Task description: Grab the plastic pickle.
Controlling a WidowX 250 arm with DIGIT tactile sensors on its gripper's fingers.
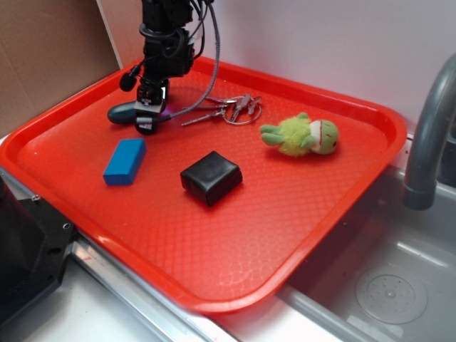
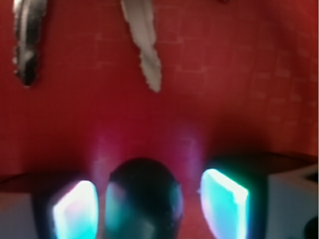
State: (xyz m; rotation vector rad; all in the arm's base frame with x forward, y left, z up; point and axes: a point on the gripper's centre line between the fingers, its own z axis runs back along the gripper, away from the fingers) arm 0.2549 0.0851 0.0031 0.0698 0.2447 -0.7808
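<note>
The plastic pickle (image 1: 122, 112) is a dark teal capsule lying at the back left of the red tray (image 1: 335, 214). My gripper (image 1: 148, 118) is down over its right end, pointing at the tray. In the wrist view the pickle's rounded end (image 2: 144, 199) sits between the two glowing pads (image 2: 224, 199). The left pad is almost against it, while a narrow strip of red tray shows between it and the right pad. The jaws are open around the pickle, not closed on it.
A bunch of keys (image 1: 229, 108) lies just right of the gripper; two key blades (image 2: 144, 45) show ahead in the wrist view. A blue block (image 1: 125, 161), a black pouch (image 1: 211, 177) and a green plush toy (image 1: 303, 135) lie on the tray. A faucet (image 1: 427, 135) and sink (image 1: 399, 285) are right.
</note>
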